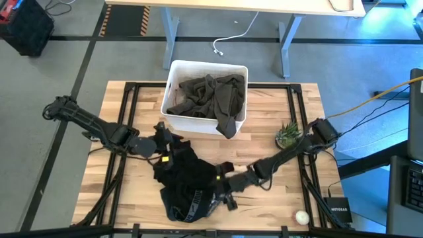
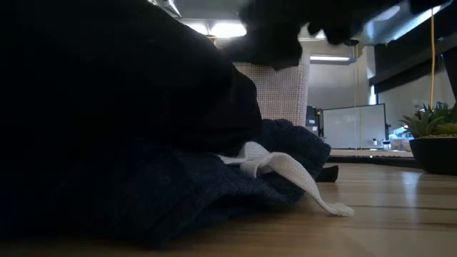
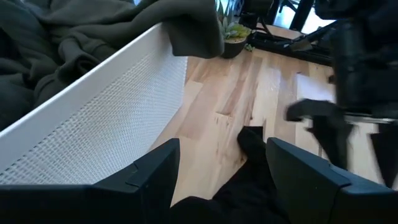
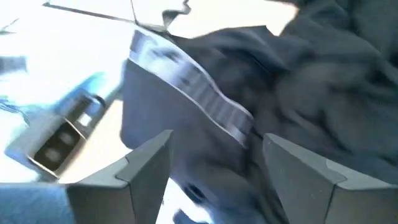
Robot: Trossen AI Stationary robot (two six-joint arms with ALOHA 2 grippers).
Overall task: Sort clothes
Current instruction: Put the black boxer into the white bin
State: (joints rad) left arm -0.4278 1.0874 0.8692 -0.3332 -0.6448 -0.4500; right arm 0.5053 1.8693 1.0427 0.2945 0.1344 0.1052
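A pile of black and dark garments (image 1: 185,178) lies on the wooden table in front of the white bin (image 1: 198,123). The bin holds olive-brown pieces (image 1: 208,92), and one of them hangs over its near rim (image 1: 227,123). The low view shows dark navy shorts (image 2: 214,193) with a white drawstring (image 2: 285,171) resting on the table. My left gripper (image 1: 162,137) is open at the pile's far left, with black cloth (image 3: 249,186) in view between its fingers. My right gripper (image 1: 223,192) is open at the pile's right side, its fingers on either side of a dark garment with a grey waistband (image 4: 199,87). My left gripper (image 3: 221,155) points over the pile's far edge beside the bin wall; I cannot tell whether it touches the black cloth. My right gripper (image 4: 214,149) comes at the pile from the table's right, low and slanting; I cannot tell whether its fingers touch the dark garment.
A small potted plant (image 1: 289,134) stands right of the bin. A small white ball (image 1: 302,217) and a black box (image 1: 337,208) lie at the table's near right corner. Bare wood shows to the left of the pile and between the pile and the plant.
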